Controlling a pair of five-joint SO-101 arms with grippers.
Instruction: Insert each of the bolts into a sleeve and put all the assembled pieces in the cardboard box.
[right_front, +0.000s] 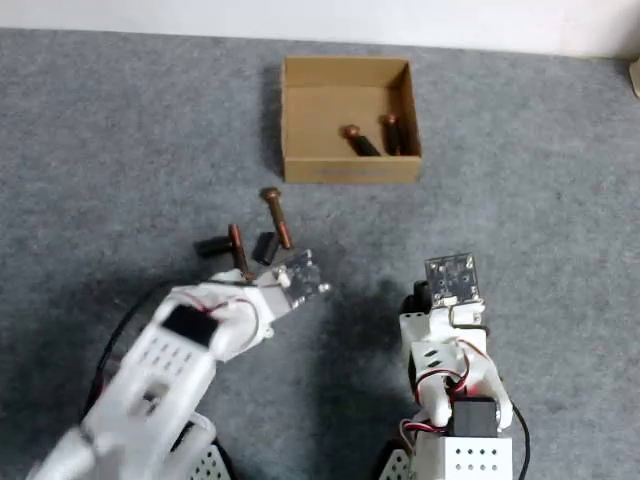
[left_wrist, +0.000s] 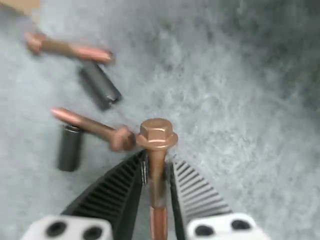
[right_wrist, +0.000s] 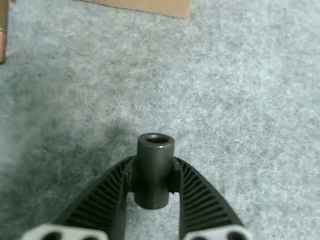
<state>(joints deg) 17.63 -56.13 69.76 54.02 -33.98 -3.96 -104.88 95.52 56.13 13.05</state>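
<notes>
Pointing head-first from the pinching left gripper (left_wrist: 156, 158), a copper-coloured hex-head metal bolt (left_wrist: 157, 138) is held apart from the black cylindrical sleeve (right_wrist: 155, 152) clamped, bore-outward, in the right gripper (right_wrist: 153, 163).

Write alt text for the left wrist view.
The left gripper grips a copper-coloured hex-head bolt by its shank over grey carpet. Beyond lie two loose copper bolts and two dark cylindrical sleeves.

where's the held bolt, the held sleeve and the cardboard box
held bolt (left_wrist: 157, 135): left wrist view, on its hex head
held sleeve (right_wrist: 154, 172): right wrist view, on its outer wall
cardboard box (right_front: 345, 170): high view, on its near wall
</notes>
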